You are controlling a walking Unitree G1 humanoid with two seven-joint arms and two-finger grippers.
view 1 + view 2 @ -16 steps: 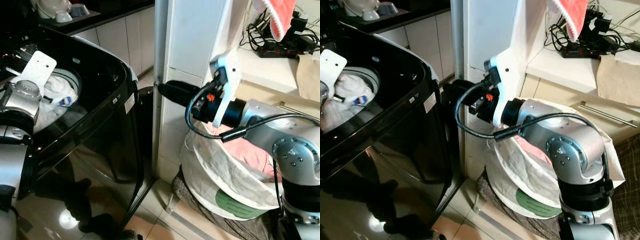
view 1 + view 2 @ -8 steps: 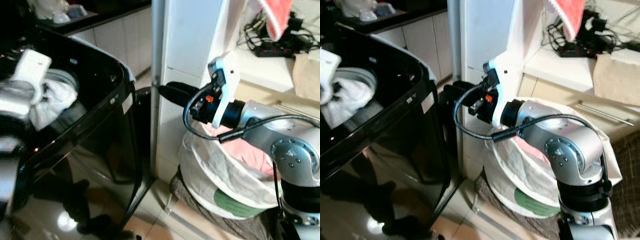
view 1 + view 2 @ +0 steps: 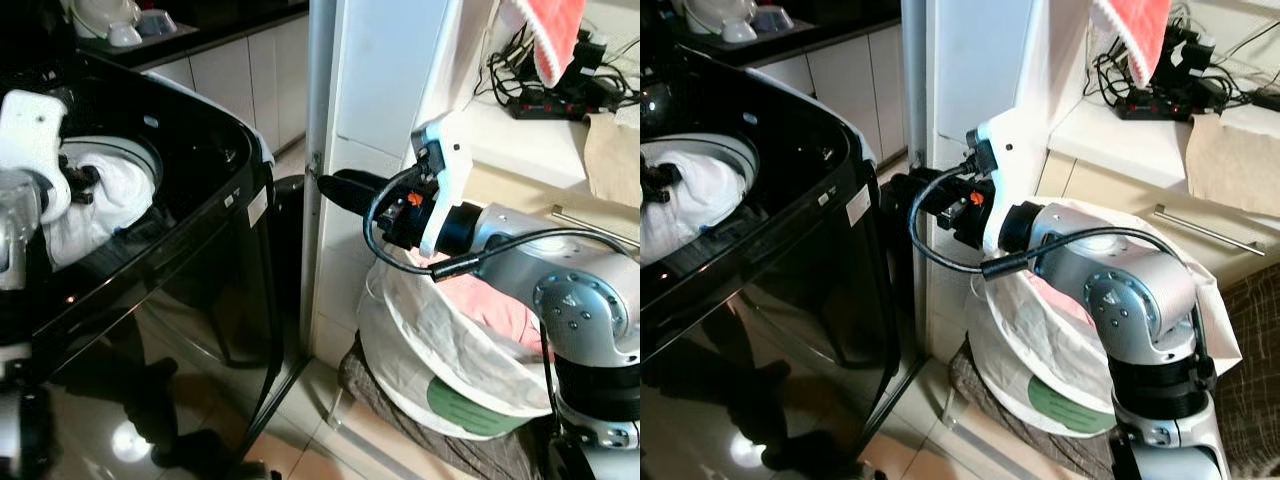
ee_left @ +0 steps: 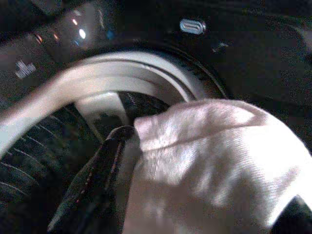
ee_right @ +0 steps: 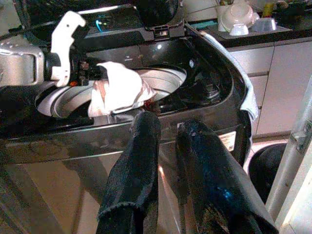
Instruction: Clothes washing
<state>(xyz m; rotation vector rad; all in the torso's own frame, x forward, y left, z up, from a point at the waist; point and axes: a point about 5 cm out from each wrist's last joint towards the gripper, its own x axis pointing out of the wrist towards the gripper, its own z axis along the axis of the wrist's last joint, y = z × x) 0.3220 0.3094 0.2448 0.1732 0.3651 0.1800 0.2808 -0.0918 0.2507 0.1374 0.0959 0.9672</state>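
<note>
A black top-loading washing machine stands at my left with its lid up. My left gripper is over the drum opening, shut on a white cloth that hangs bunched into the drum. In the left wrist view a black finger presses against the cloth's edge. My right gripper is stretched out beside the machine's right corner, level with its top. Its two fingers stand slightly apart and hold nothing. A white laundry bag with pink clothes sits on the floor below my right arm.
A white pillar rises between the machine and the bag. A counter at the right carries power strips and cables, with a red towel hanging above. Dishes sit on the far counter. A tiled floor lies below.
My left arm has shifted a little and turned over the drum. The right arm has stayed almost where it was.
</note>
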